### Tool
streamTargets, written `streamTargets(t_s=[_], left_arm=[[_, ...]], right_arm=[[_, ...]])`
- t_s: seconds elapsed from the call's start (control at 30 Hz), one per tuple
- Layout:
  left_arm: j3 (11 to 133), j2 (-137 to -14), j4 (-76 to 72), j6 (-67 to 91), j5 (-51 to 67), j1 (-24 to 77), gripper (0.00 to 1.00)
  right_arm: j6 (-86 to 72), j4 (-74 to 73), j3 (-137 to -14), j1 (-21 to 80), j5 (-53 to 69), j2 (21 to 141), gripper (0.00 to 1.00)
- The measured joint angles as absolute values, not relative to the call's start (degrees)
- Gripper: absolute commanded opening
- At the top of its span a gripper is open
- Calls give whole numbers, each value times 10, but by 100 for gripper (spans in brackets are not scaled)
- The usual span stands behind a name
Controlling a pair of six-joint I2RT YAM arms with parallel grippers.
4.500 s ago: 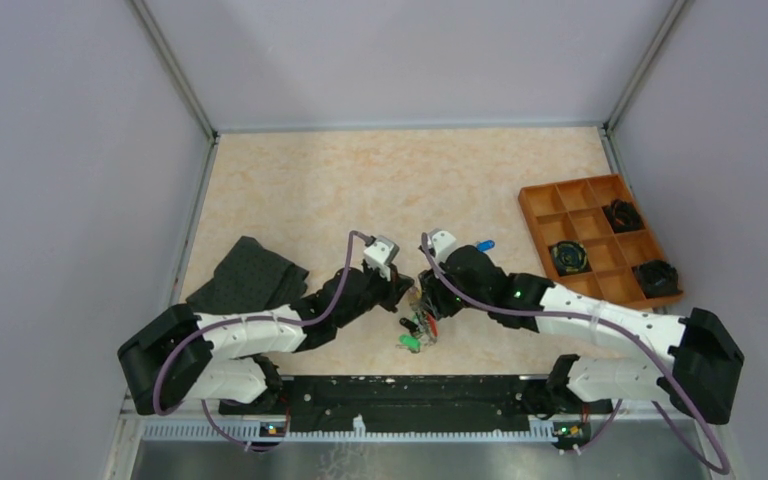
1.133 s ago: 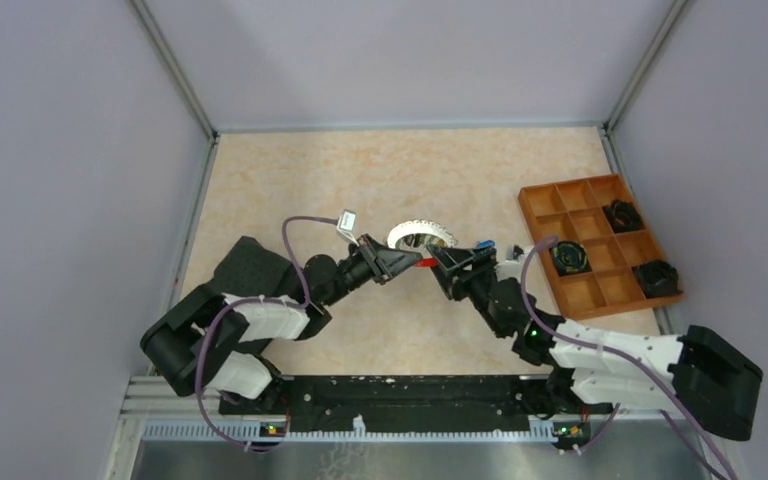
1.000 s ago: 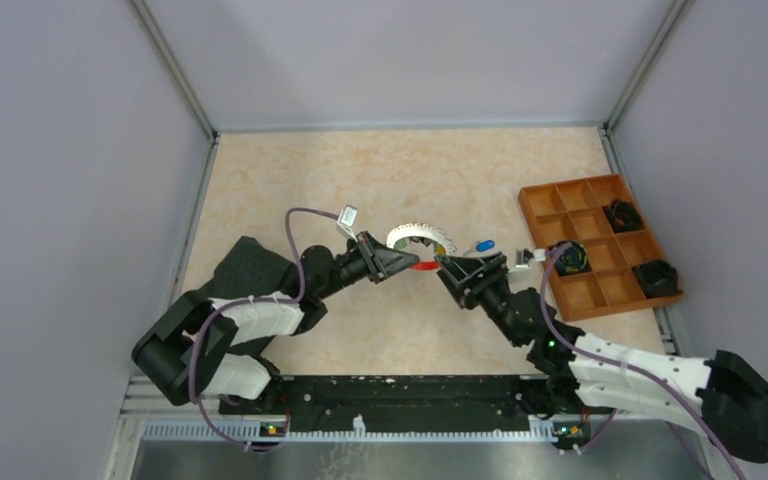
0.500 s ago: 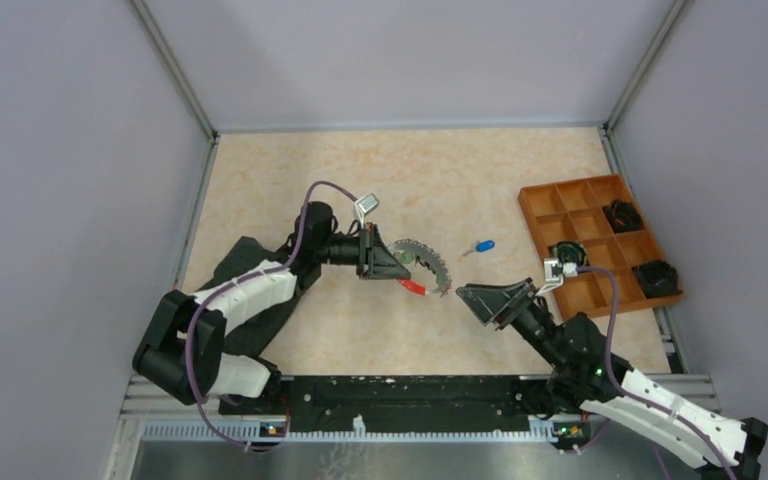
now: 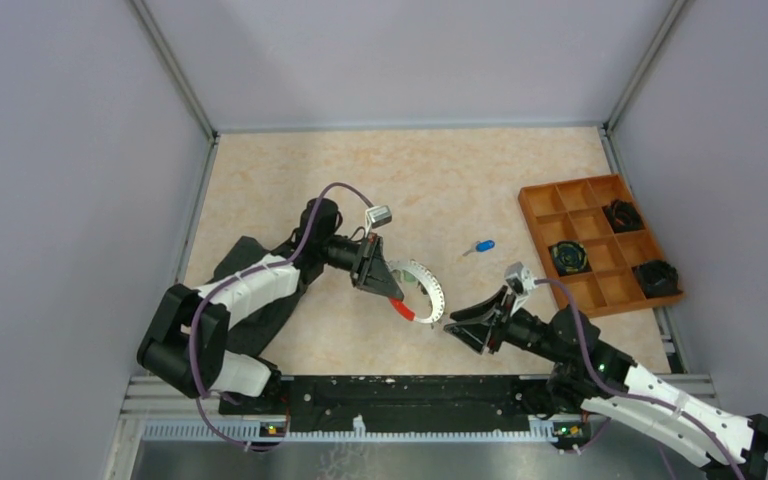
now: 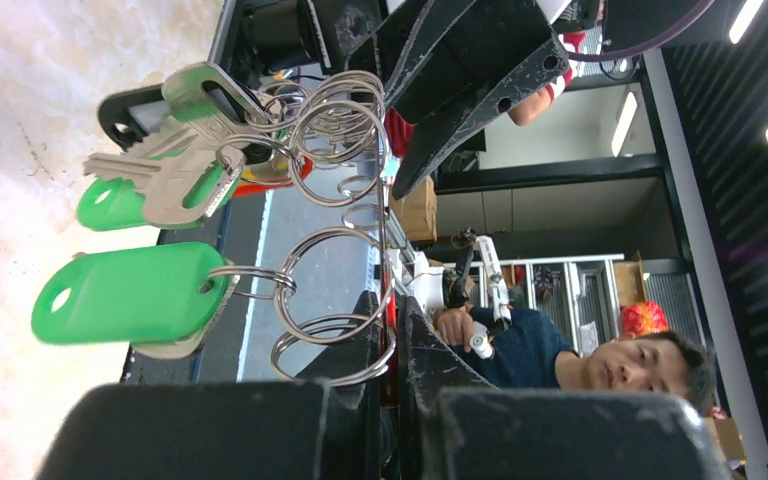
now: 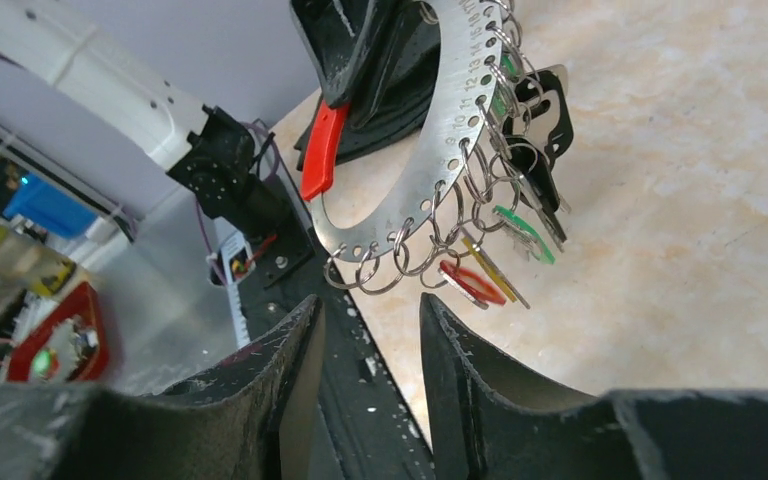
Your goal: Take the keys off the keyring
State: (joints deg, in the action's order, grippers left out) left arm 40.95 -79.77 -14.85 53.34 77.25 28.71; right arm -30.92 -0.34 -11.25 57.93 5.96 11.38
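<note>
- The left gripper (image 5: pixel 393 293) is pinched tight on the keyring (image 7: pixel 455 120), right next to its red sleeve (image 7: pixel 322 150). It's holding the ring up off the table, well left of the orange tray (image 5: pixel 531 222).
- The keys (image 7: pixel 515 235) dangle off little split rings along the band. I can see green, red and black heads.
- The right gripper (image 7: pixel 370 305) sits left of the tray's near corner. Its jaws are spread with nothing in them, tips just short of the ring.
- One blue key (image 5: pixel 482 246) is lying loose on the table, just left of the tray.

A robotics lab: grey enclosure walls (image 5: pixel 60 150), storage racks (image 6: pixel 570 275), ceiling strip lights (image 6: pixel 624 122).
</note>
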Motion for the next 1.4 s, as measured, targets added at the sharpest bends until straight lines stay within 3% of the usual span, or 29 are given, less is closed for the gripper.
streamTargets(t_s=[0.37,1.07,1.4], left_arm=[[427,-798,-168,556,806,286,0],[509,-785,-192,585,853,286,0],[577,-785,-82,492,876,286,0]], right_arm=[[-175,86,-66,579,78,104,42],[-70,218,-23,584,130,47,34],[-51,222,-23,585,112,54,32]])
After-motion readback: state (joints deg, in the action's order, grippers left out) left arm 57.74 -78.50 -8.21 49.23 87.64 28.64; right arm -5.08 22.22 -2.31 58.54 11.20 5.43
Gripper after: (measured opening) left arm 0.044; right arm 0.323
